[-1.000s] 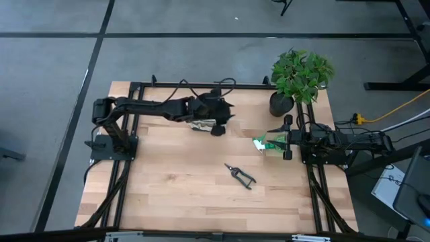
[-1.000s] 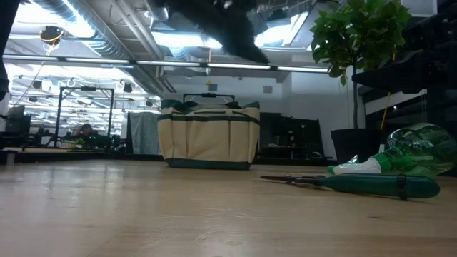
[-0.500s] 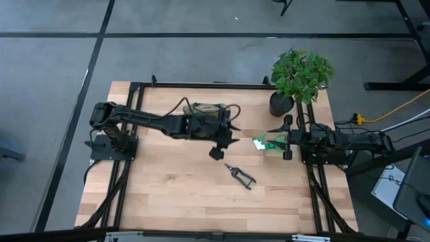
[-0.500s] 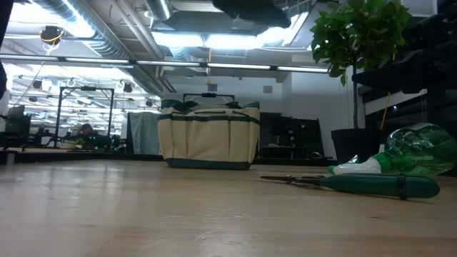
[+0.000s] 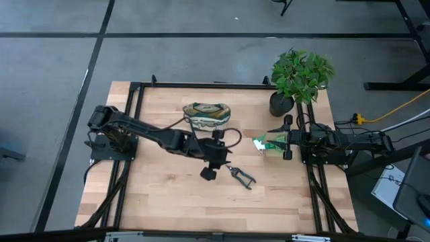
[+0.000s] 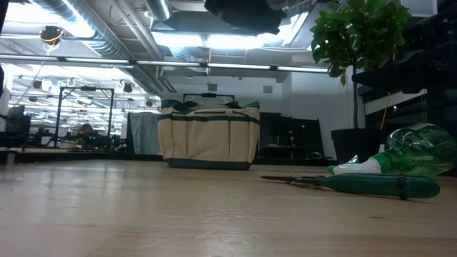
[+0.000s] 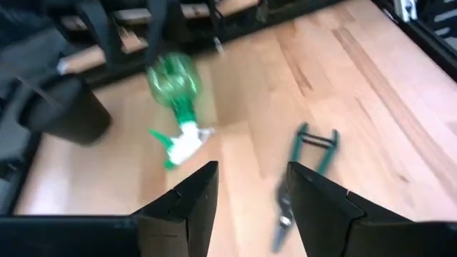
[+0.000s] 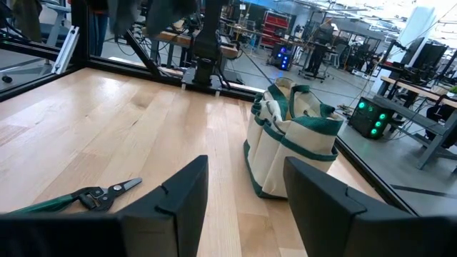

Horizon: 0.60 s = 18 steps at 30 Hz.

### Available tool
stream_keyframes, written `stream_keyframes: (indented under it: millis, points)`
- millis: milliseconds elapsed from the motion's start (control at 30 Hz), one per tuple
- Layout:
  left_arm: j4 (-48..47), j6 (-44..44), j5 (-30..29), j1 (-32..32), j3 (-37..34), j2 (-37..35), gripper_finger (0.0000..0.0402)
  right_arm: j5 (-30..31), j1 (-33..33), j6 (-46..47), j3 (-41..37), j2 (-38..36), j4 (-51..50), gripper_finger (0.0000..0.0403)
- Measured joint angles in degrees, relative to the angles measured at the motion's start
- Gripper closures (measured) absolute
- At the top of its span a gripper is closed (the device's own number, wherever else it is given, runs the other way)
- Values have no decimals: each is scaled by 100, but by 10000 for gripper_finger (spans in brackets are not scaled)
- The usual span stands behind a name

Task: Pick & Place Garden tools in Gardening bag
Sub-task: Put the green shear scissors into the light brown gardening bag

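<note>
The cream and green gardening bag [image 5: 207,114] stands upright on its base at the far middle of the table; it also shows in the low view [image 6: 208,135] and the right wrist view [image 8: 289,139]. The green-handled pruning shears [image 5: 240,175] lie flat near the table's middle. My left gripper [image 5: 223,165] hangs open and empty above the table, just left of the shears [image 7: 303,171]. The green-and-white bottle-like item [image 5: 265,143] lies on its side right of centre. My right gripper [image 5: 285,138] waits open beside it. The trowel and rake are out of view.
A potted green plant [image 5: 302,72] in a black pot [image 5: 281,104] stands at the far right corner. Black frame rails [image 5: 201,85] run along the table's far, left and right sides. Bare wood [image 5: 168,195] lies toward the near edge.
My left gripper has moved from over the gardening bag toward the table's near edge and the pruning shears. The bag, covered by the arm before, now shows whole in the high view. The shears, the green-and-white item and the bag have stayed in place.
</note>
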Motion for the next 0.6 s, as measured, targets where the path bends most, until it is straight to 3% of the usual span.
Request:
stream_keyframes:
  millis: [600]
  points:
    - [-276, -875, 61, -141, -4, 639, 242, -2, 1, -1, 0, -1, 1, 217]
